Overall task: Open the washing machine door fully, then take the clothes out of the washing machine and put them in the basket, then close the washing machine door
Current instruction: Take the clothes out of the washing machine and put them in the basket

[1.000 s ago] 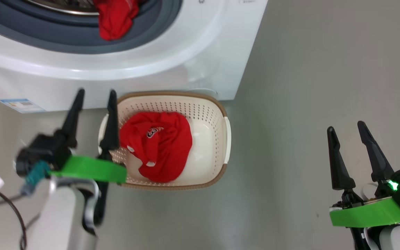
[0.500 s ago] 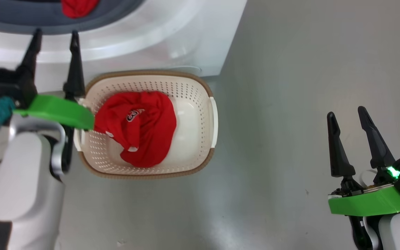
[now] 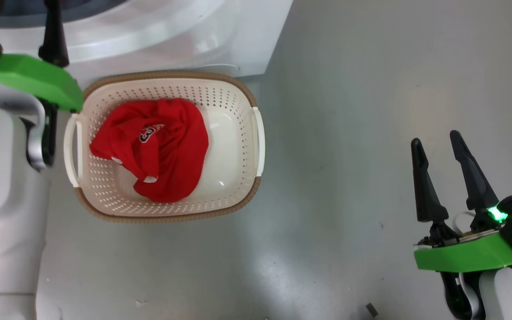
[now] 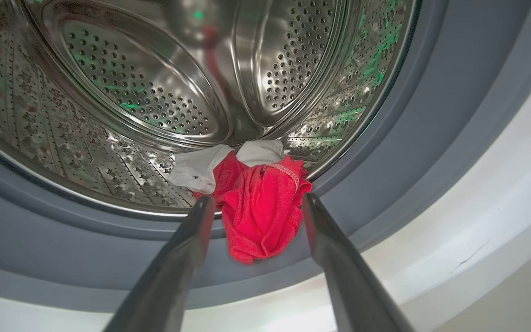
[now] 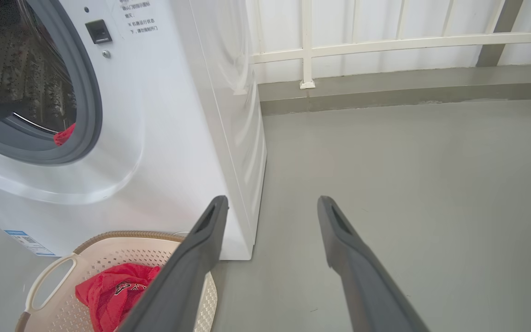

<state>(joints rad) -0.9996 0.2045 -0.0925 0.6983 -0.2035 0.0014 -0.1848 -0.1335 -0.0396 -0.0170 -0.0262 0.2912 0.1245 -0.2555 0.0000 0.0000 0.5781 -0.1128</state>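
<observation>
- The clothes [image 4: 261, 212] are a red bunch with white pieces behind it. They lie at the bottom lip of the drum [image 4: 132, 92] of the washing machine [image 4: 477, 207] and droop over its grey gasket [image 4: 385, 138].
- The bunch's long axis runs out through the machine's mouth. Its loose red end points down and outward, towards the machine's front.
- One red garment [image 3: 154, 149], number print up, lies in the basket [image 3: 167, 218]. The basket sits on the floor [image 3: 349, 133] just before the washing machine's front, its long side along it.
- Progress, as I judge it: the mouth stands open, so the opening step looks done, and one garment has been moved. This bunch is left to move, then the machine has to be shut.
- The left gripper [image 4: 258, 198] is spread and empty at the machine's mouth. Its fingers flank the bunch, seemingly short of touching it.
- The right gripper [image 3: 434, 138] is spread and empty, above the floor well off to the machine's right.
</observation>
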